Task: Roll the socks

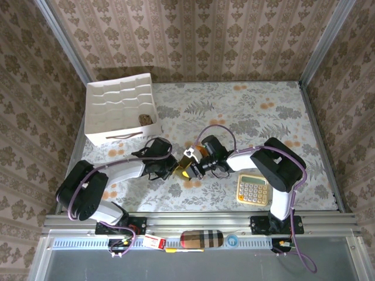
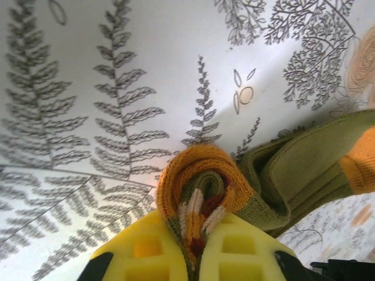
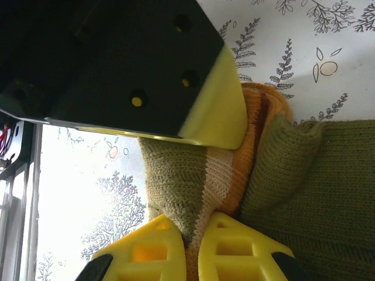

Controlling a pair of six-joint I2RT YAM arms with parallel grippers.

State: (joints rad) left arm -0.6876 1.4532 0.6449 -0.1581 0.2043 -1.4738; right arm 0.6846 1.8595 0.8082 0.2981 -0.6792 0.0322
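The olive green sock (image 2: 304,164) with orange and cream stripes lies on the fern-print table cloth. Its striped end is curled into a small roll (image 2: 199,187). My left gripper (image 2: 196,249) is shut on that roll, its yellow pads pinching the orange and cream folds. From the opposite side, my right gripper (image 3: 196,237) is shut on the same sock at its olive and cream bands, just below the left gripper's finger (image 3: 217,105). Seen from above, the left gripper (image 1: 178,171) and the right gripper (image 1: 193,170) meet at mid-table over the sock (image 1: 188,154).
A white divided box (image 1: 120,111) stands at the back left, with a brown patterned bundle (image 1: 146,119) in one compartment. A yellow calculator (image 1: 253,188) lies to the right of the grippers. A beige plaid case (image 1: 202,239) rests on the front rail.
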